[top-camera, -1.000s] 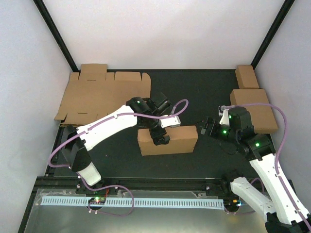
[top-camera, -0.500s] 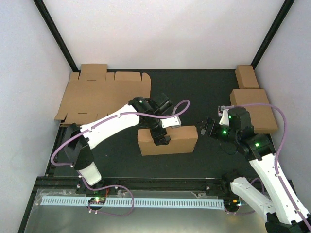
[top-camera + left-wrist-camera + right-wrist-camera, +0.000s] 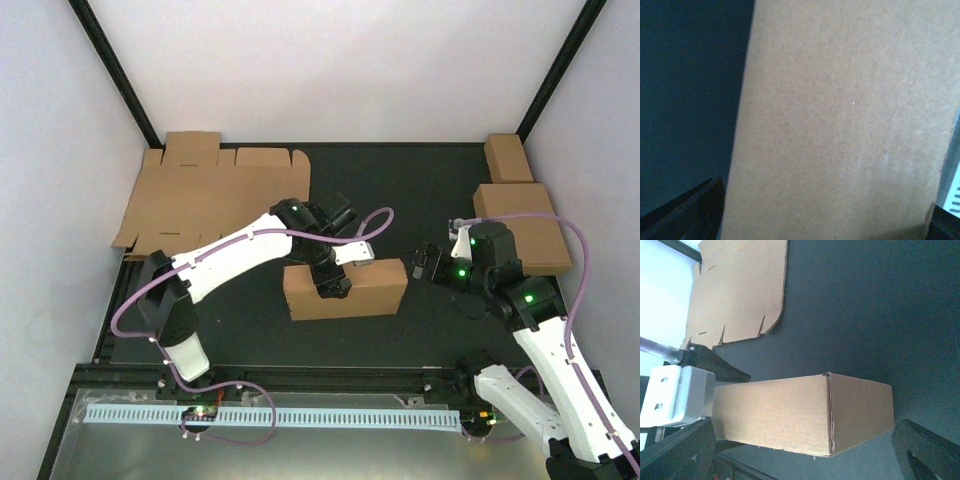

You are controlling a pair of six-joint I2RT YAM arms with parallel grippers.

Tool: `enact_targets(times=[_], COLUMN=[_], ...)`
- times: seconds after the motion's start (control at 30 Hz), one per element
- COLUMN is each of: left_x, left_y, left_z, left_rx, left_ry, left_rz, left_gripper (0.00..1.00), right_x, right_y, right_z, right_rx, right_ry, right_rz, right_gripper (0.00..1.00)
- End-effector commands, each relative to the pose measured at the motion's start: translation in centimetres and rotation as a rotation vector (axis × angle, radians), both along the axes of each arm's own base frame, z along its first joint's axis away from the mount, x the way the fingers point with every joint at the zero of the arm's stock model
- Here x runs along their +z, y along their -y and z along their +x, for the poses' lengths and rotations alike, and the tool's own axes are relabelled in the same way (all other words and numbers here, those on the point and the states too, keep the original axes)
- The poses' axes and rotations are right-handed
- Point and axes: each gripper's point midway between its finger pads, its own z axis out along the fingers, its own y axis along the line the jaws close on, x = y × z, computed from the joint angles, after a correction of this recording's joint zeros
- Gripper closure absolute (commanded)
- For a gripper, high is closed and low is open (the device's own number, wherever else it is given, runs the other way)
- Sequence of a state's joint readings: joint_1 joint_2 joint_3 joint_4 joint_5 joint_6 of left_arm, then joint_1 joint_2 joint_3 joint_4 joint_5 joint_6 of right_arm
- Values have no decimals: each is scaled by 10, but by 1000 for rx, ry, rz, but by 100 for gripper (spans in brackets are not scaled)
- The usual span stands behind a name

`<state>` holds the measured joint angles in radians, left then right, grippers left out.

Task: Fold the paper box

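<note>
The paper box [image 3: 345, 288] stands folded and closed in the middle of the black table, long side toward me. My left gripper [image 3: 335, 283] comes down over its middle, one finger on each broad face. In the left wrist view brown cardboard [image 3: 840, 125] fills the gap from finger [image 3: 690, 212] to finger, so the left gripper [image 3: 827, 220] is shut on the box. My right gripper [image 3: 418, 265] hovers open just off the box's right end. In the right wrist view that end face [image 3: 860, 410] lies between its spread fingers [image 3: 927, 450] without touching them.
Flat die-cut cardboard sheets [image 3: 210, 195] lie at the back left and also show as sheets [image 3: 740, 285] in the right wrist view. A folded box [image 3: 522, 225] and a smaller oblong one [image 3: 508, 157] sit at the back right. A white perforated strip [image 3: 270, 415] runs along the near edge.
The left arm has shifted slightly right and its jaws have narrowed onto the box's faces. The box and the right arm have stayed where they were.
</note>
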<state>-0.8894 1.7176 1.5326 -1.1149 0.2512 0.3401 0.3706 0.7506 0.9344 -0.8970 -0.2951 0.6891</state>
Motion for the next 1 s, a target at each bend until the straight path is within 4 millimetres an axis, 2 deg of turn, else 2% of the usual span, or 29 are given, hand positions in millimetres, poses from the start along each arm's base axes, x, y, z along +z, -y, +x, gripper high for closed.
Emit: enact_targets(times=[0.0,0.1,0.17,0.37,0.57,0.73,0.83,0.97], left_x=[26,29,30,37,40,52,66,89], left_y=[5,4,3,5,3,-2,-9,-19], left_z=[1,-1,0,-2,-5,-4,-4,-8], left_rx=[-2,-5,-4,-9,8,44,76,100], left_ry=[15,23,31,34,28,84,137,205], left_rz=[-55,-66,-69,-96,-99,-117,-153,-231], left_gripper=[11,8,10,29,39,40,40,41], right_x=[2,2,1,1,3,7,18,31], right_y=[-2,-2,-2,-3,2,19,39,47], right_z=[0,0,1,1,1,3,5,5], right_rx=[11,13,11,9,-19,-99,-193,-237], right_ry=[21,19,16,13,10,10,41,67], right_rz=[8,10,10,15,3,-54,-111,-117], right_gripper=[0,0,0,0,0,0,0,0])
